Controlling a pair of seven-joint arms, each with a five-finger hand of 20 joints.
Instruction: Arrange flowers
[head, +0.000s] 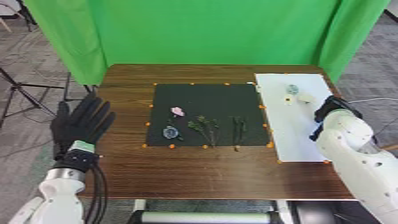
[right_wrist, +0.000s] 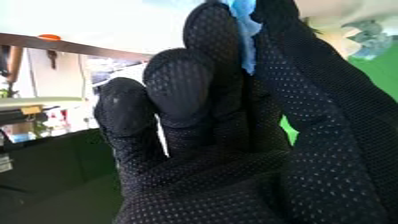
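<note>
1. Head view: a black rectangular mat (head: 191, 140) bearing slender green sprigs (head: 209, 129) lies between the open left hand (head: 78, 122) and right hand (head: 332, 114), on a brown wooden table (head: 195, 175); green fabric curtain (head: 213, 35) hangs beyond both.
2. Right wrist view: the right hand pinches a thin light-blue petal (right_wrist: 245, 37); white surface (right_wrist: 98, 20) beyond its fingertips.

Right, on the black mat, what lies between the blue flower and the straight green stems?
In the head view, leafy green sprigs lie on the black mat between the blue flower and the straight stems.
</note>
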